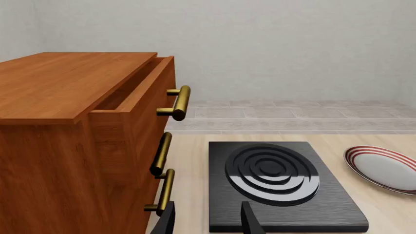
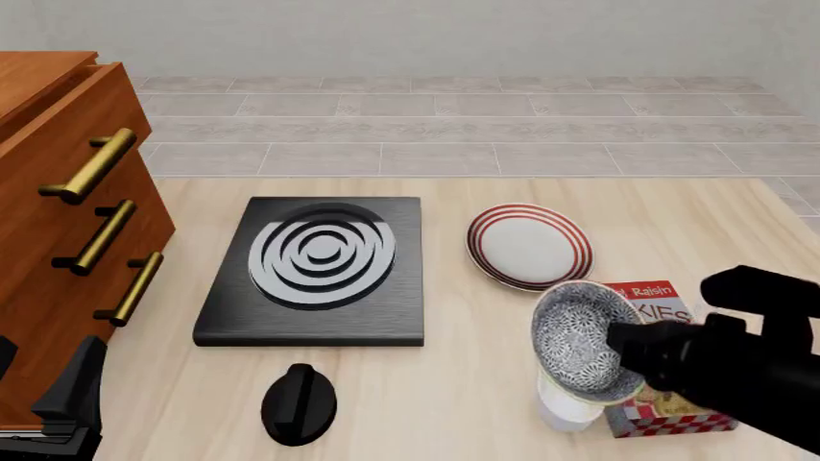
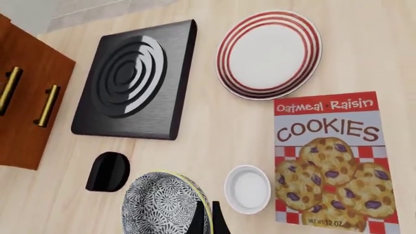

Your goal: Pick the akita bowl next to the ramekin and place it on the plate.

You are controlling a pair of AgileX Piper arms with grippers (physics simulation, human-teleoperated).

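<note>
Light wood table (image 2: 448,221) — carries wooden drawer cabinet (image 2: 58,221) at left, black burner slab (image 2: 318,269) centre, black knob (image 2: 299,403) in front of it. Plate (image 2: 528,246) right of slab — ramekin (image 3: 248,189) and cookie box (image 3: 331,156) nearer, side by side.

Wood cabinet (image 2: 58,240) – brass handles (image 2: 90,165)

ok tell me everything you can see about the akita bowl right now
The akita bowl is a small round bowl, its inside covered in a fine grey-and-white speckled pattern with a pale rim. The right gripper is shut on its rim, holding it tilted with the opening turned toward the front camera. It hangs lifted above the white ramekin, beside the cookie box, short of the red-ringed plate. Nothing is seen inside it.
</note>
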